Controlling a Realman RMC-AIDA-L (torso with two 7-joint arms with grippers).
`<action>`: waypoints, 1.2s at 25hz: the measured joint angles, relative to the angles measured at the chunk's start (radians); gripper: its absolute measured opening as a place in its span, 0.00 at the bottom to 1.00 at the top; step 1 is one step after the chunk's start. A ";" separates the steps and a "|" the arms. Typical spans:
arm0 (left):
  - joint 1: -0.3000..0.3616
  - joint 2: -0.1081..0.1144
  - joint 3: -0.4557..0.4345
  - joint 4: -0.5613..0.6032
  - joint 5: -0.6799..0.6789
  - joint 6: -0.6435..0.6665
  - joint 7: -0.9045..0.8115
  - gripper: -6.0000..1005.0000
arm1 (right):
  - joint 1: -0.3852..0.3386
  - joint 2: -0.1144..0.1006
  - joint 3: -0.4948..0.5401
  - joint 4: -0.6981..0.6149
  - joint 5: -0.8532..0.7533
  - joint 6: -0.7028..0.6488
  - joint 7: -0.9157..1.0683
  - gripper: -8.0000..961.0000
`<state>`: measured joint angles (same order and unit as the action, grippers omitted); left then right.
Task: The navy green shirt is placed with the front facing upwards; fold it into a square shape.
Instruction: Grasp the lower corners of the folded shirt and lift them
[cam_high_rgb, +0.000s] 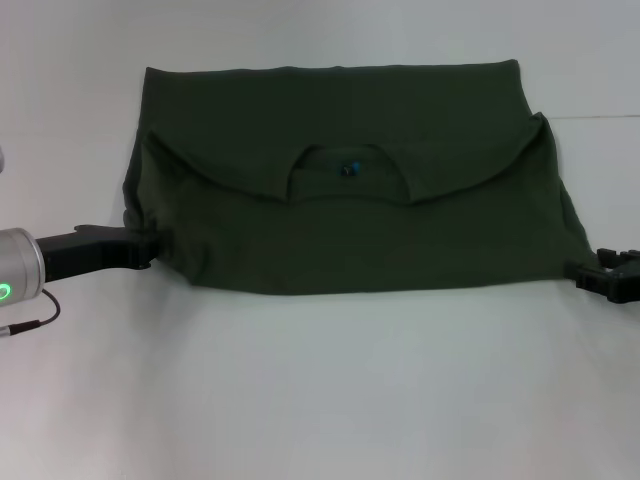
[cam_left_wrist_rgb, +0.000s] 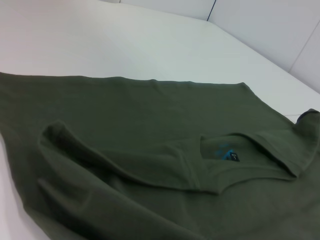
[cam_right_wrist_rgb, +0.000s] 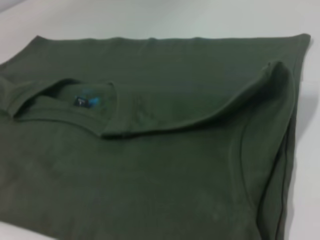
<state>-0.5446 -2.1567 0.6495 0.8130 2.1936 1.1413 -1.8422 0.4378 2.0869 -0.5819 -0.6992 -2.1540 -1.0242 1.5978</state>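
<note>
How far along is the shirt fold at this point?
One fold looks done: the navy green shirt lies doubled as a wide band on the table, its collar turned over onto the body. The left gripper sits at its left edge, the right gripper just off its right edge. Still left: folding the sides in to make a square.

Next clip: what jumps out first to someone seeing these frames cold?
The navy green shirt dominates, lying in the middle of the white table, already folded over so the collar sits mid-cloth with a small blue print showing inside. The left gripper is at the shirt's left edge, and the right gripper sits just off its right corner.
</note>
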 joint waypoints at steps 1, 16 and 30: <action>0.000 0.000 0.000 0.000 0.000 0.000 0.000 0.06 | 0.002 0.000 0.000 0.000 -0.007 0.000 0.002 0.70; -0.002 0.002 0.000 0.000 0.000 0.000 0.000 0.06 | 0.007 -0.002 0.002 -0.014 -0.030 0.008 0.010 0.16; 0.008 0.003 0.000 0.001 0.000 0.040 0.051 0.06 | -0.033 0.003 0.007 -0.044 -0.014 -0.033 -0.026 0.02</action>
<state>-0.5364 -2.1533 0.6499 0.8135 2.1937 1.1817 -1.7910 0.4044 2.0899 -0.5750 -0.7434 -2.1676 -1.0569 1.5715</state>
